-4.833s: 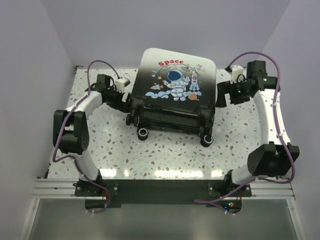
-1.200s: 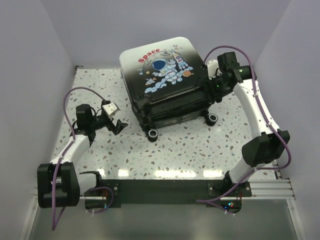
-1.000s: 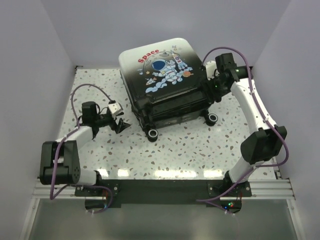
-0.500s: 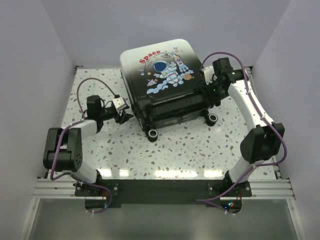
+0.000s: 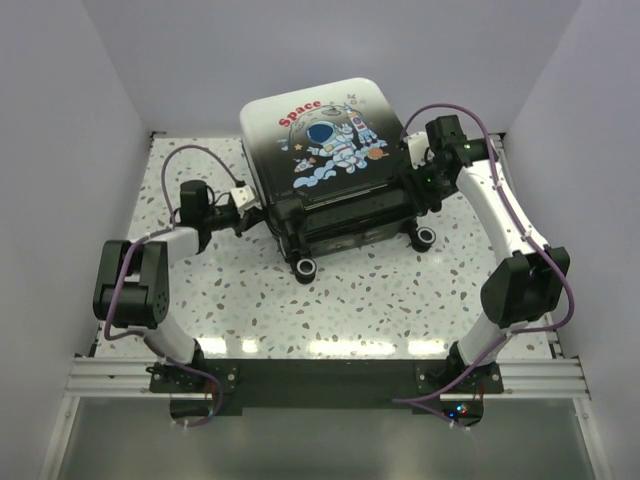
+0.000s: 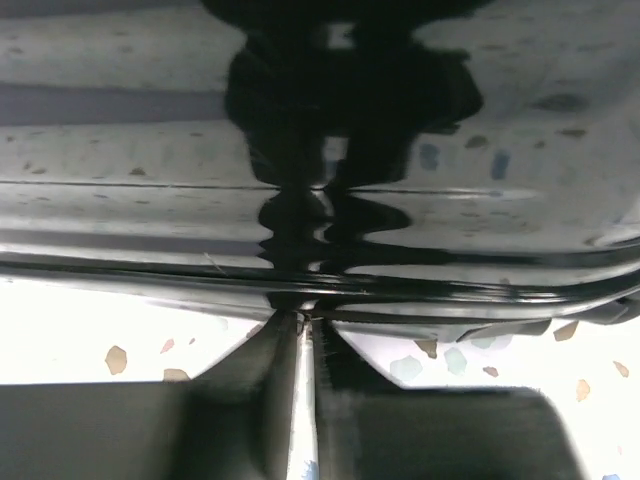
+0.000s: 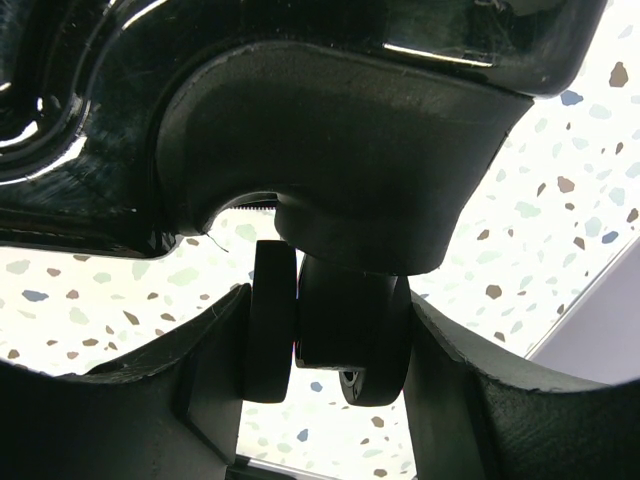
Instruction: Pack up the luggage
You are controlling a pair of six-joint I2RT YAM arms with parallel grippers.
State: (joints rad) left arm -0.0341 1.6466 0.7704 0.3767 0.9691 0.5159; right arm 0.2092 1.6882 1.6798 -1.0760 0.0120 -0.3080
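Observation:
The luggage (image 5: 325, 140) lies flat on the speckled table (image 5: 380, 295), astronaut print up and wheels toward the arms. My left gripper (image 5: 257, 212) is pressed to its left side. In the left wrist view its fingertips (image 6: 285, 335) meet at the glossy black shell's (image 6: 420, 225) seam, with only a thin slit between them; I cannot tell whether anything is pinched. My right gripper (image 5: 418, 188) is at the right side. In the right wrist view it (image 7: 328, 305) is shut on a black twin caster wheel (image 7: 350, 335), a finger against each face.
Two more black wheels (image 5: 305, 267) (image 5: 426, 237) stick out at the luggage's near end. Pale walls (image 5: 60, 150) close in the table on the left, back and right. The arm bases sit on the black rail (image 5: 320, 375) at the near edge.
My left gripper has moved slightly at the luggage's left side and closed from wide to nearly together. The right gripper has moved in and closed on the wheel; the luggage has turned counter-clockwise and shifted left.

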